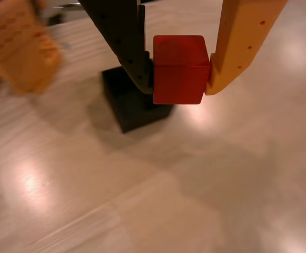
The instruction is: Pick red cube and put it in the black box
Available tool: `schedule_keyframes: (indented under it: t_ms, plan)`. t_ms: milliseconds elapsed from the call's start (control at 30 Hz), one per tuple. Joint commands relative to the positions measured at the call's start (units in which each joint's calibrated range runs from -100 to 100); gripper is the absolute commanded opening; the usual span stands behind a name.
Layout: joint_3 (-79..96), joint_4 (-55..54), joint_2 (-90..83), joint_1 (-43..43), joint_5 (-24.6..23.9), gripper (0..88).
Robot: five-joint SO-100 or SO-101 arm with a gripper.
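Two fingers of the gripper (181, 79), one black, one orange, pinch the red cube (179, 69) above the table. The black box (131, 105) sits just behind-left; carry squarely over it before letting go.
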Motion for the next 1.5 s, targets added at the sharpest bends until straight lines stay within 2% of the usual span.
schedule_keyframes:
  t_ms: [0, 167, 500, 800, 1467]
  plan:
    - [5.6, 0.5, -5.3, -0.5, 3.6, 1.2]
    - [11.8, 0.1, -7.6, -2.6, 7.8, 1.2]
    - [12.9, -1.7, -7.2, -13.4, 5.1, 1.4]
    - [19.3, -0.8, -7.3, -13.3, 5.7, 1.3]
    - [31.0, -15.8, -7.9, -13.2, 4.2, 1.3]
